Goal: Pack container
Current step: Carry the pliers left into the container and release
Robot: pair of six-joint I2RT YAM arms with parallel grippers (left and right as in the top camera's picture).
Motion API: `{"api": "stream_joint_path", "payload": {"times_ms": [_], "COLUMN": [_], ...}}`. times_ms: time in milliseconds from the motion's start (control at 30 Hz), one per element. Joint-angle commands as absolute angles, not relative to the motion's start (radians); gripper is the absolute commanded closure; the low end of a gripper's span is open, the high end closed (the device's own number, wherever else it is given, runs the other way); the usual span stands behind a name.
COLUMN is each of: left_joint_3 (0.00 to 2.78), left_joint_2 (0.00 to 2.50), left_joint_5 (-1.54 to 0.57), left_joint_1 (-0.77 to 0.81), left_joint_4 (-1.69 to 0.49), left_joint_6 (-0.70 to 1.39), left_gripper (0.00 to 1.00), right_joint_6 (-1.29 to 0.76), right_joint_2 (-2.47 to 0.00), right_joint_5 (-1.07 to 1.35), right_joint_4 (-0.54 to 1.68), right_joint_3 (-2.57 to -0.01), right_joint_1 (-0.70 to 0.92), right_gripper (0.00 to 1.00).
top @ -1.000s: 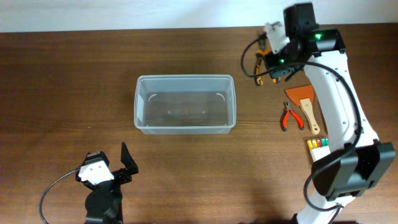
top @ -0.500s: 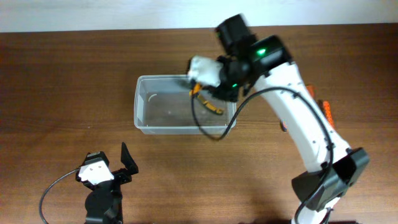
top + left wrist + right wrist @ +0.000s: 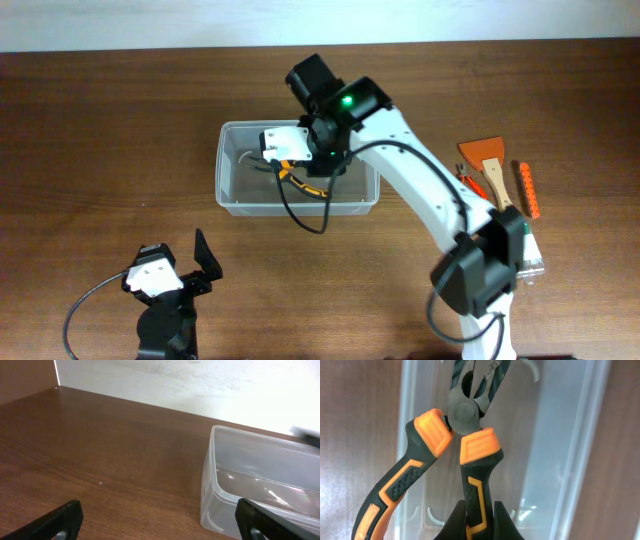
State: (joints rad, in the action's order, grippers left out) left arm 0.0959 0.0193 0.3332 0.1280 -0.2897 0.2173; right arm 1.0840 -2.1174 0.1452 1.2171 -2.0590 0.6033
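The right gripper (image 3: 293, 166) hung over the clear plastic container (image 3: 222, 170), which sat open side up on the wooden table (image 3: 100, 130), a little left of centre. The gripper was closed on one handle of a pair of orange-and-black pliers (image 3: 303, 181). In the right wrist view that handle ran in between the fingers (image 3: 507, 527), while the other handle splayed free to one side. The pliers (image 3: 465, 450) therefore hung partly open, nose pointing away from the gripper over the container's (image 3: 580, 435) interior. Such a one-handle hold seemed suited to letting the tool drop in rather than laying it down precisely. Whether the nose touched the floor of the tub could not be told.

The left gripper (image 3: 160, 527) was spread wide with nothing in it. It rested near the front edge, short of the container (image 3: 260, 485), probably to leave the other arm room. A wooden-handled scraper (image 3: 490, 165) and a slim orange tool (image 3: 527, 190) lay well apart to the right, apparently awaiting packing.
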Motion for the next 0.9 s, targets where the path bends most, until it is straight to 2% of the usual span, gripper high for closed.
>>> {"api": "stream_joint_path", "payload": {"times_ms": [0, 600, 667, 700, 733, 867], "left_joint_3": [0.093, 0.093, 0.093, 0.093, 0.093, 0.093], "left_joint_2": [0.012, 0.012, 0.012, 0.012, 0.012, 0.012], "left_joint_5": [0.337, 0.337, 0.337, 0.337, 0.337, 0.337], "left_joint_1": [0.131, 0.131, 0.131, 0.131, 0.131, 0.131], "left_joint_4": [-0.292, -0.292, -0.292, -0.292, -0.292, -0.292], "left_joint_6": [0.208, 0.208, 0.208, 0.208, 0.208, 0.208], "left_gripper": [0.01, 0.01, 0.01, 0.01, 0.01, 0.01], "right_joint_6": [1.08, 1.055, 1.029, 1.027, 1.027, 0.983], "right_joint_2": [-2.143, -2.302, -2.303, -2.303, -2.303, -2.302], "right_joint_5": [0.142, 0.152, 0.154, 0.155, 0.157, 0.162], "right_joint_4": [1.206, 1.176, 1.161, 1.159, 1.159, 1.158], "right_joint_3": [-2.075, -2.073, -2.073, -2.073, -2.073, -2.073], "right_joint_1": [0.593, 0.593, 0.593, 0.593, 0.593, 0.593], "right_gripper": [0.96, 0.95, 0.83, 0.71, 0.64, 0.48]}}
